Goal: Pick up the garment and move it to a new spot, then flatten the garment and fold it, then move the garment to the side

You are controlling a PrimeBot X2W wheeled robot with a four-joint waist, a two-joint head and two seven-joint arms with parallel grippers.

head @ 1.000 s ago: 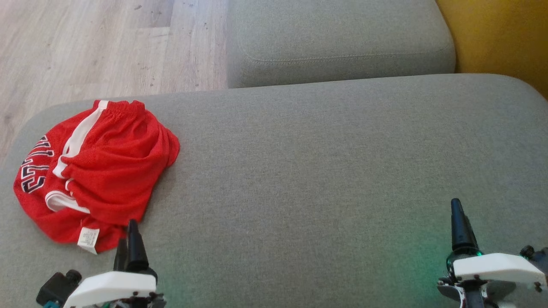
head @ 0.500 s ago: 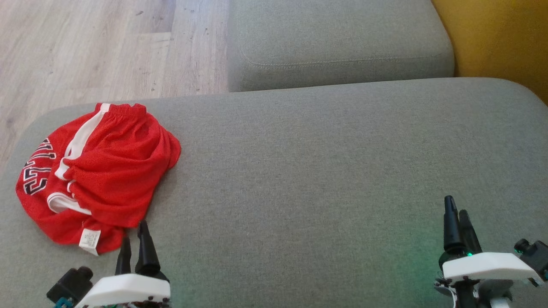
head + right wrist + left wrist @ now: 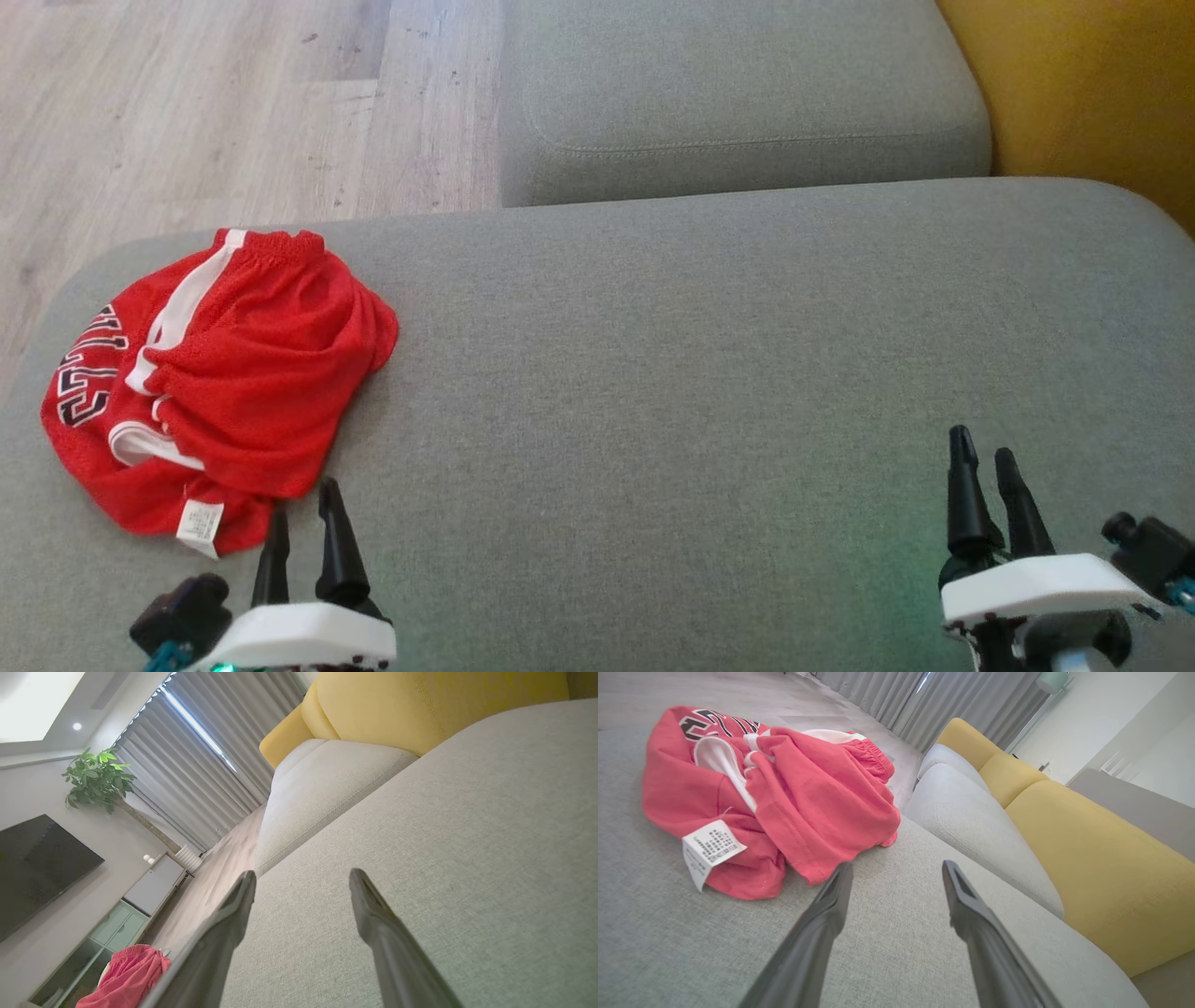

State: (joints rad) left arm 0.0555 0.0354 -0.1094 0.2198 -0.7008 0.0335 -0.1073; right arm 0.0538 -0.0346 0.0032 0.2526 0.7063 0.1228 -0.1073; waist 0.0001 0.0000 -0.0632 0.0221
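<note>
Red mesh shorts, the garment [image 3: 219, 383], lay crumpled in a loose heap at the left end of the grey seat cushion [image 3: 653, 373], close to its rounded far-left corner. White stripes ran along the cloth, dark lettering showed on the left side of the heap, and a white care label [image 3: 199, 525] stuck out at the near edge. The left gripper [image 3: 302, 499] sat just beside that near edge, its 2 dark fingers spread apart with nothing between them. In the left wrist view 1 fingertip was close to a fold of the cloth, though whether it touched could not be told. The right gripper [image 3: 981, 445] was well apart from the garment, over the bare right part of the cushion, its 2 fingers likewise parted and empty. Beyond lay another grey cushion [image 3: 738, 84], with pale wood floor [image 3: 187, 112] to the left and a yellow backrest [image 3: 1074, 84] at the right.
</note>
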